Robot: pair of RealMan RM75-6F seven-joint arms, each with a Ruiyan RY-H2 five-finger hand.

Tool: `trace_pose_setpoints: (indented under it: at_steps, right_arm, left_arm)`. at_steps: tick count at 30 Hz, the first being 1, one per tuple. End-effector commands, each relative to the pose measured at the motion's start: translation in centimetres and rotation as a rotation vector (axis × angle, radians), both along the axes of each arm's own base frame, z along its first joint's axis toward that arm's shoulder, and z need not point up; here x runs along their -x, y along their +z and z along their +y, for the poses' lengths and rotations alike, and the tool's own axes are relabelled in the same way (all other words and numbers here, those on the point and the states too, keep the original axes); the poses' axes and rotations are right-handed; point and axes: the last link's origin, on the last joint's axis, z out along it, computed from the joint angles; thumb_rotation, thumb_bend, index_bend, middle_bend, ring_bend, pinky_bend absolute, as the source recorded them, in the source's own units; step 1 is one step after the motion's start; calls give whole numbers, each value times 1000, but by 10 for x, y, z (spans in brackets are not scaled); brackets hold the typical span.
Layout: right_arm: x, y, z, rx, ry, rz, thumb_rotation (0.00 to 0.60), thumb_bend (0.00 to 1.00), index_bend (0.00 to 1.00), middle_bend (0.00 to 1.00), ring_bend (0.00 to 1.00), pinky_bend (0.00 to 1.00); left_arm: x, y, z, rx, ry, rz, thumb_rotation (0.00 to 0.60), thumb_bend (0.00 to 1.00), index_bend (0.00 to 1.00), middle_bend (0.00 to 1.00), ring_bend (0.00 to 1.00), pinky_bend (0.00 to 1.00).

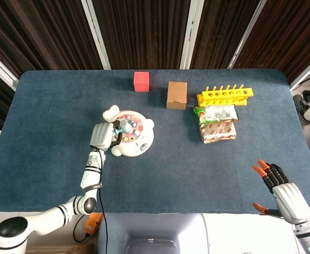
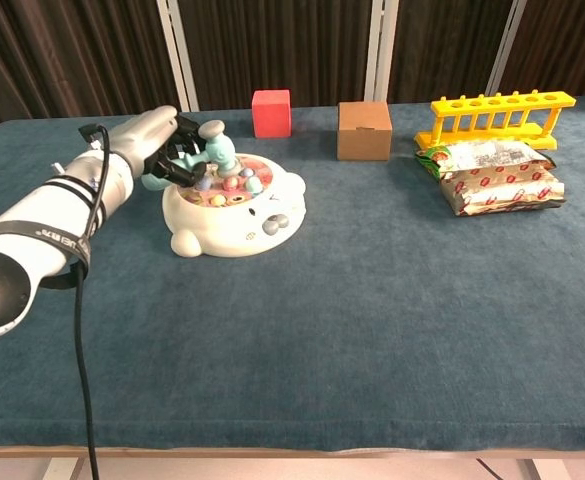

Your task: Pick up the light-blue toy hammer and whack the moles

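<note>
My left hand (image 1: 102,136) (image 2: 157,145) grips the handle of the light-blue toy hammer (image 2: 212,148) (image 1: 124,127). The hammer head hangs over the left part of the white whack-a-mole toy (image 1: 139,145) (image 2: 242,222), above its ring of coloured moles (image 2: 234,181). Whether the head touches a mole cannot be told. My right hand (image 1: 284,193) is open with its fingers spread near the table's front right corner, seen only in the head view.
A red block (image 1: 141,81), a brown cardboard box (image 1: 176,95) and a yellow rack (image 1: 224,96) stand along the back. Two snack packets (image 1: 217,123) lie in front of the rack. A black cable (image 2: 80,330) runs along my left arm.
</note>
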Motion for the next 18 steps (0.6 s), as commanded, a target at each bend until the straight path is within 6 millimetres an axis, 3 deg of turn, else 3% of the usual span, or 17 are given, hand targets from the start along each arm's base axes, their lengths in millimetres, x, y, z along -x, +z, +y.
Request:
trace_pose_setpoints:
  at_steps: [1, 11, 18]
  right_arm:
    - [1, 1, 0, 3, 0, -2, 600, 217, 0, 0, 0, 0]
    - [1, 3, 0, 7, 2, -6, 600, 217, 0, 0, 0, 0]
    - [1, 3, 0, 10, 2, -4, 600, 217, 0, 0, 0, 0]
  left_arm:
    - [2, -4, 0, 8, 10, 15, 600, 795, 605, 765, 850, 1000]
    - [5, -8, 2, 53, 55, -7, 600, 795, 605, 765, 851, 1000]
    - [-8, 4, -5, 14, -7, -45, 600, 793, 606, 765, 851, 1000]
